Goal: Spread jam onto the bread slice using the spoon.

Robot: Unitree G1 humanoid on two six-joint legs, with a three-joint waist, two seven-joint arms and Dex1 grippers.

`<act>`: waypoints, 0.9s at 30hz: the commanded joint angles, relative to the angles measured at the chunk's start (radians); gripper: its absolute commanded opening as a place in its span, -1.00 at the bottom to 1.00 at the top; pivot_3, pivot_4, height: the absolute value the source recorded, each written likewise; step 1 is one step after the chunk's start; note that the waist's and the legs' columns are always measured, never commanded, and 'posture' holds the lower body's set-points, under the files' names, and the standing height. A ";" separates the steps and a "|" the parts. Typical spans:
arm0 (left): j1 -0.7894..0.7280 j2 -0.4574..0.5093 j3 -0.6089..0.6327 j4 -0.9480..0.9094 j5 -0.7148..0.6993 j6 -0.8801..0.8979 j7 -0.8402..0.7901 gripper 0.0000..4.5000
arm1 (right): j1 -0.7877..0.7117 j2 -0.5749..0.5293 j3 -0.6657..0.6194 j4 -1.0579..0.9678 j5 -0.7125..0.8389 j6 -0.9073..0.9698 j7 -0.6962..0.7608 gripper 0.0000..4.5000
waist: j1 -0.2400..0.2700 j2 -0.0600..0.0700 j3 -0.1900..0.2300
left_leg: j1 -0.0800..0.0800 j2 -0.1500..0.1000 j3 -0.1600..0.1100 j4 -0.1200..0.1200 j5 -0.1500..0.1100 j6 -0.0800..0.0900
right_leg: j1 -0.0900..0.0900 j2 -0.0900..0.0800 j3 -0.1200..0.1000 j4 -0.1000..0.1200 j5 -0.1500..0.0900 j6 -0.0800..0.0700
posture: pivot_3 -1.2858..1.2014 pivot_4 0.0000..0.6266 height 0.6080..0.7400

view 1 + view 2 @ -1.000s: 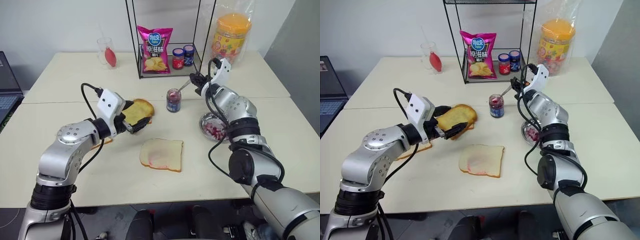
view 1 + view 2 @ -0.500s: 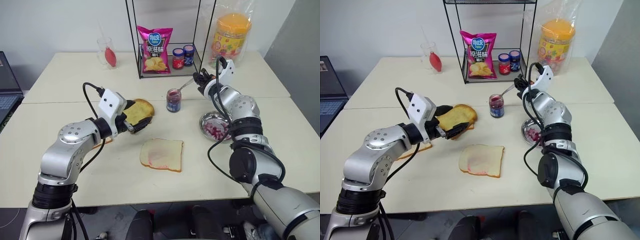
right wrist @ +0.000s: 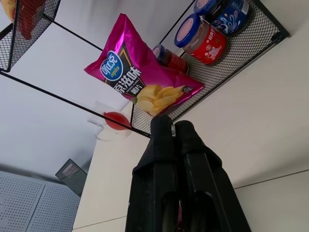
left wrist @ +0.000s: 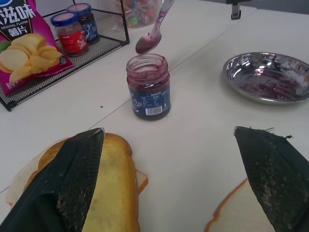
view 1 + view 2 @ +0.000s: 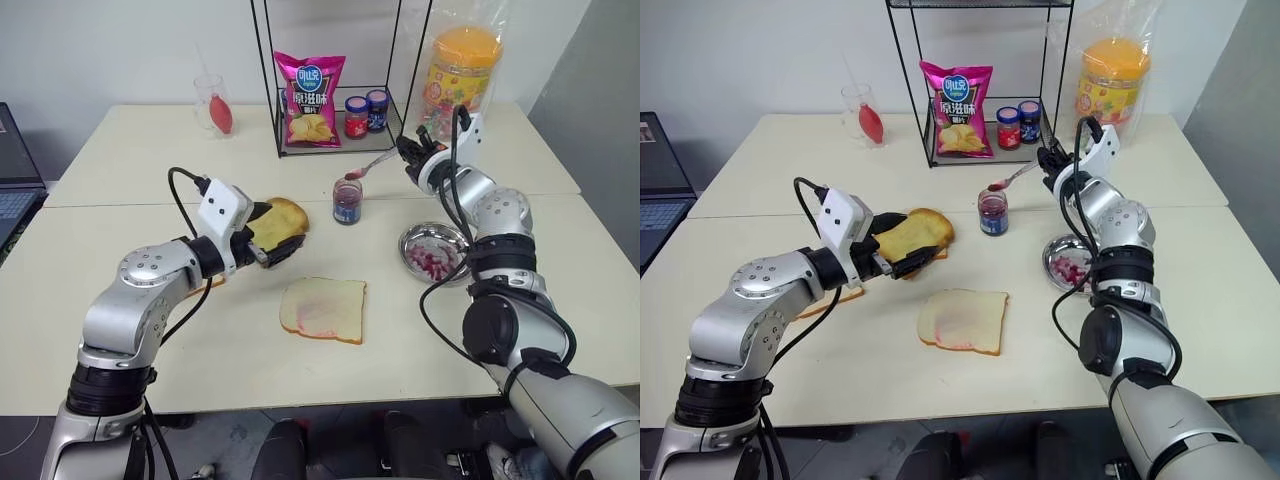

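holding: your right gripper, jaws pinching the spoon, bowl over the jam jar; bread slice nearer you; left jaws spread.

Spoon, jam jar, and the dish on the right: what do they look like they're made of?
Spoon: polished metal by the look, silvery and mirror-bright, bowl tinted red.
Jam jar: probably clear glass, since the dark jam shows through the wall; printed dark label.
Dish: likely stainless steel, with a shiny reflective rim and red smears inside.
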 commanded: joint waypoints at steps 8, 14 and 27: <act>-0.020 -0.023 0.090 -0.053 -0.080 -0.004 0.008 1.00 | 0.007 0.009 -0.015 -0.143 0.086 0.035 -0.002 -0.99 | 0.000 0.000 0.000 | 0.000 0.000 0.000 0.000 0.000 0.000 | 0.000 0.000 0.000 0.000 0.000 0.000 | 0.03 -0.52 1.00; 0.096 0.081 0.187 -0.143 -0.116 0.005 -0.065 1.00 | 0.100 0.085 0.019 -0.466 0.236 0.206 -0.062 -0.99 | -0.003 0.000 0.000 | 0.000 0.000 0.000 -0.001 0.000 0.000 | -0.001 0.000 0.000 0.000 0.000 0.000 | 0.03 -0.52 1.00; 0.602 0.230 0.298 -0.352 -0.063 -0.103 -0.239 1.00 | 0.472 0.075 0.310 -0.990 0.343 0.436 -0.042 -0.99 | 0.000 0.002 0.001 | 0.000 0.002 0.000 -0.002 0.000 0.000 | -0.002 0.001 0.000 -0.001 -0.002 -0.003 | 0.03 -0.52 1.00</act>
